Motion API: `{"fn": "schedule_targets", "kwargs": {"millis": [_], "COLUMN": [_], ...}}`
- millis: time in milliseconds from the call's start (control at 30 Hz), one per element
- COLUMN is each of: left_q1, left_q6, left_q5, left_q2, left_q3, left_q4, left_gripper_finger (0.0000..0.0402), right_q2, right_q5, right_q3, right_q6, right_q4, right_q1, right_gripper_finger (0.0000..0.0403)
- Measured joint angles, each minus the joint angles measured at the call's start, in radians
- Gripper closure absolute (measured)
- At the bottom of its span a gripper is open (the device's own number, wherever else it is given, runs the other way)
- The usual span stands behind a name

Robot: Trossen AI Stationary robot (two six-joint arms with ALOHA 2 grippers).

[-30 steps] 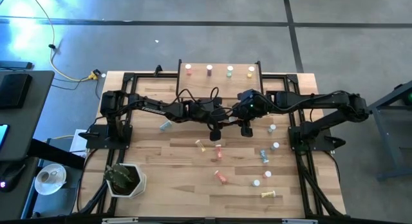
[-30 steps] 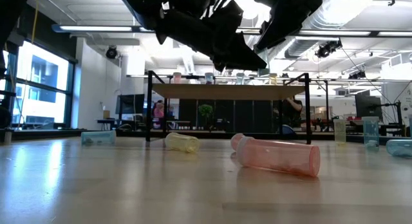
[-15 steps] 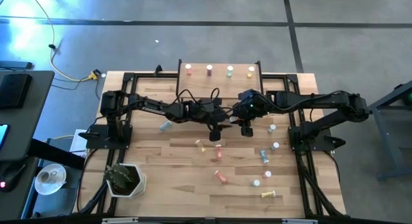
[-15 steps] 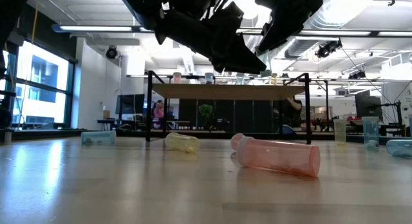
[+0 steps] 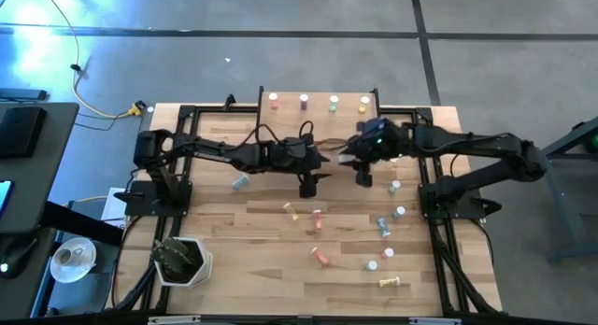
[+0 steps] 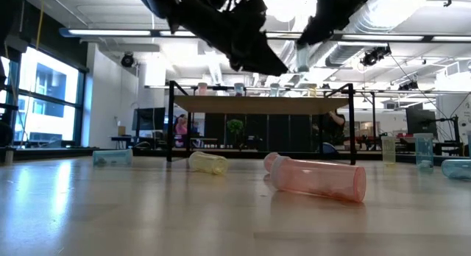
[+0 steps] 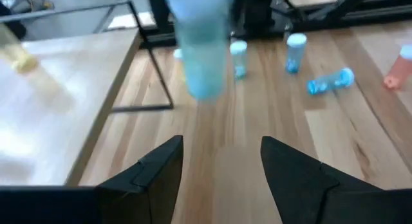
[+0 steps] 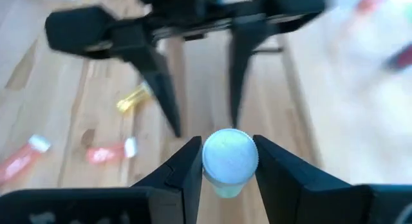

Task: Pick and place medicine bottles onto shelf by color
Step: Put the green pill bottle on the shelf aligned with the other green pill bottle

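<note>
Butcher-block tabletop (image 5: 234, 236) spans the frame of black rails, with grey floor around it; the shelf (image 5: 318, 111) stands at its far edge, bearing four upright bottles in a row. Both arms meet over the table's middle, just in front of the shelf.

The left gripper (image 7: 219, 169) has its fingers spread and grasps nothing; a pale blue bottle (image 7: 201, 47) hangs ahead of it. The right gripper (image 8: 225, 169) is clenched on that bottle (image 8: 230, 161) — fingers pressing either side of the body just under the white cap.

Loose medicine bottles lie scattered on the boards: a pink one (image 6: 318, 179) on its side nearest the low camera, a yellow one (image 6: 208, 162) beyond it, blue ones (image 5: 384, 227) toward the right arm's side.

Handling, as a judgement: the bottles look light, rigid and smooth-walled — likely to roll when lying flat and to tip easily when upright; take hold across the cylindrical body near its middle, not on the cap; moderate squeeze should suffice.
</note>
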Motion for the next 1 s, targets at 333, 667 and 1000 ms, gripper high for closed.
{"fn": "schedule_targets", "kwargs": {"millis": [333,667,1000], "left_q1": [0.032,0.053,0.070], "left_q6": [-0.009,-0.073,-0.095], "left_q5": [0.045,0.052,0.048], "left_q2": [-0.044,-0.063,-0.183], "left_q3": [-0.029,-0.138,-0.271], "left_q4": [-0.022,0.055,0.140], "left_gripper_finger": [0.0202,0.0202,0.0202], "right_q2": [-0.138,-0.070,0.128], "right_q5": [0.047,-0.150,-0.213], "right_q3": [0.000,0.000,0.000], "right_q6": [-0.111,-0.061,-0.042], "right_q4": [0.173,0.292,0.304], "right_q1": [-0.148,-0.344,-0.380], "right_gripper_finger": [0.0289,0.0289,0.0289]}}
